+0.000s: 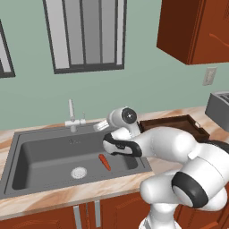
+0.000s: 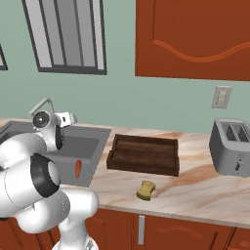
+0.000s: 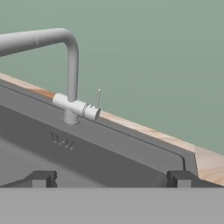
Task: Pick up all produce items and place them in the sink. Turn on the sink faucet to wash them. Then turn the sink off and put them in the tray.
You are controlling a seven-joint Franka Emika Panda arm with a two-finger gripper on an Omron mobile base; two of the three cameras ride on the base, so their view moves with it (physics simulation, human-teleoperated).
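Hand view: the tool [image 3: 111,178] has its two dark fingertips standing wide apart with nothing between them, pointing across the sink [image 3: 131,146] toward the faucet [image 3: 70,78], whose spout bends off to the left and whose thin handle stands upright on the crossbar. A small embossed mark sits on the sink's back wall below the faucet; it is too blurred to read. No other writing is legible in any view. Left base view: the carrot-like vegetable [image 1: 104,162] lies on the basin floor, right of the round drain [image 1: 78,172], apart from the tool [image 1: 100,125], which hangs above the sink's right rear part. The arm's white links cross in front of the sink's right edge and hide part of the tray [image 1: 179,124]. Right base view: the tray sits on the counter [image 2: 195,185] just right of the sink, with a yellow sponge [image 2: 145,190] in front of it and a grey toaster [image 2: 231,146] further right. A wall outlet [image 2: 221,97] sits above the toaster, under the red-brown cabinet [image 2: 195,39].
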